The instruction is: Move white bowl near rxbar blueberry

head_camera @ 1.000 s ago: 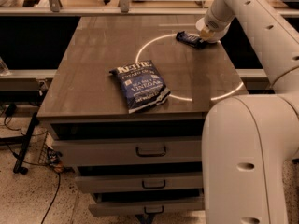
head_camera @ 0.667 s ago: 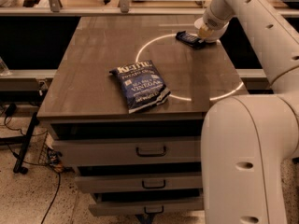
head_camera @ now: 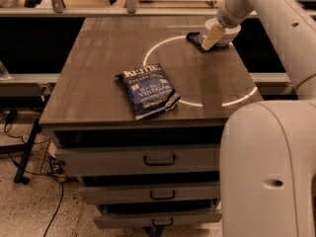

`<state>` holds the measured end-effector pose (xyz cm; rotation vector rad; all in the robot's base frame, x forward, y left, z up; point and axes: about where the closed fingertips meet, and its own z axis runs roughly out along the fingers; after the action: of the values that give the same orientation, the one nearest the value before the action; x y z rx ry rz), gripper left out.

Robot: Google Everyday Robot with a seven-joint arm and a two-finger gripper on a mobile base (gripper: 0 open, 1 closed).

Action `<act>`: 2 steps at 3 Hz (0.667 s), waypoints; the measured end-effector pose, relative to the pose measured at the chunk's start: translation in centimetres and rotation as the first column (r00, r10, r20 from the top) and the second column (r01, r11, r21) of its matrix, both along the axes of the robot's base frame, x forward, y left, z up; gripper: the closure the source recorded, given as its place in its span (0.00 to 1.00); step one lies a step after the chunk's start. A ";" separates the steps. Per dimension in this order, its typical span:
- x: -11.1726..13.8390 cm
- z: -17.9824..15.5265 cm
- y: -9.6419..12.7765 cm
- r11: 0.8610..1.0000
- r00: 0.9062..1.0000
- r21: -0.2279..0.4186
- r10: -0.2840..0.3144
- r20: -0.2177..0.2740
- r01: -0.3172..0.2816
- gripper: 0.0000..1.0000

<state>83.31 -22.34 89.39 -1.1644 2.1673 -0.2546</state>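
Note:
The white bowl (head_camera: 230,34) sits at the far right of the table, partly hidden behind my gripper. The rxbar blueberry (head_camera: 195,38), a small dark blue bar, lies flat just left of the bowl, close to it or touching it. My gripper (head_camera: 215,35) reaches down from the white arm at the upper right and is at the bowl's near-left rim, between the bowl and the bar. The bowl appears to rest on the table.
A large dark blue Kettle chip bag (head_camera: 148,90) lies near the table's (head_camera: 98,63) middle front. A ring of light runs across the right half of the top. Drawers (head_camera: 159,159) are below the front edge. My white arm (head_camera: 269,172) fills the lower right.
My gripper has opened and risen a little. The gripper stays near the bowl and the bar at the far right, and the chip bag has not moved.

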 end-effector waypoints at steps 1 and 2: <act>-1.8 1.6 -1.0 0.999 0.999 0.034 -0.018 0.029 0.017 0.00; -4.9 6.1 -2.7 0.995 0.993 0.096 -0.017 0.115 0.006 0.00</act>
<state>78.36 -25.01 95.52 -1.0573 2.0623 -0.2157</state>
